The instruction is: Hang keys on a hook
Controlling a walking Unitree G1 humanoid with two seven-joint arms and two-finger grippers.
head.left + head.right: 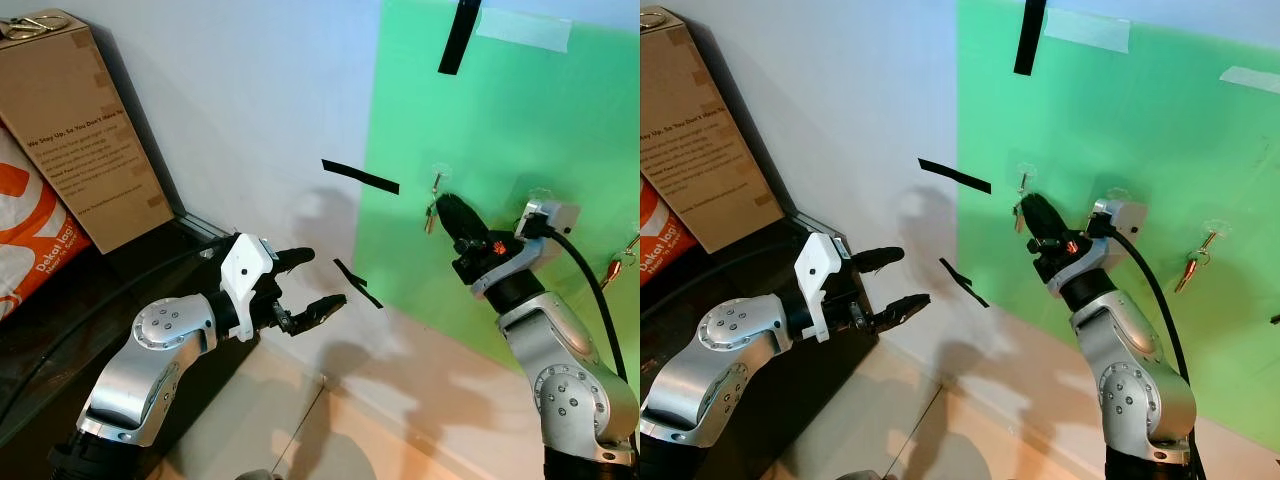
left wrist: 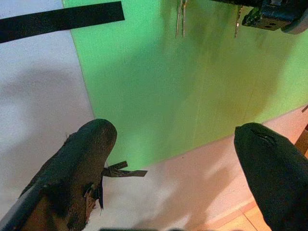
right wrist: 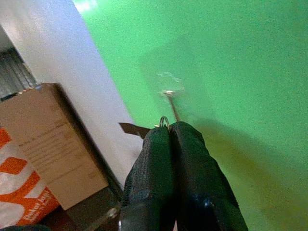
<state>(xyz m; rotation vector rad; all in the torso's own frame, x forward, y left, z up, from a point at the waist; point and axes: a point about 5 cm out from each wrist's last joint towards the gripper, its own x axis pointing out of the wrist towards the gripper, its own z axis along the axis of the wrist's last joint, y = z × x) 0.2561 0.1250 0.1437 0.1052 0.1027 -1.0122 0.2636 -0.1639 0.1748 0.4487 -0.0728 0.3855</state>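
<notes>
Here we see our right gripper (image 1: 452,215) raised against the green sheet (image 1: 520,130) on the wall, its two black fingers pressed tight together. From the right wrist view, a small metal key ring (image 3: 164,120) peeks out from between the fingertips (image 3: 185,132), so the jaws are closed on the keys (image 1: 430,218). The ring sits just below a clear hook (image 3: 168,91) stuck on the green sheet, with the hook's thin metal prong slanting down toward it; we cannot tell whether the ring is over the prong or merely touching it. In the eye views the keys hang just beside the gripper's tip, right under that hook (image 1: 437,180).

Our left gripper (image 1: 310,285) is held out low in front of the white wall (image 1: 250,90), well apart from the hook, its fingers spread wide and holding nothing.

Farther right on the green sheet another hook carries a red key (image 1: 1189,268). Strips of black tape (image 1: 360,177) mark the wall, and a cardboard box (image 1: 85,130) leans against it on our left, with an orange and white bag (image 1: 25,235) beside it.
</notes>
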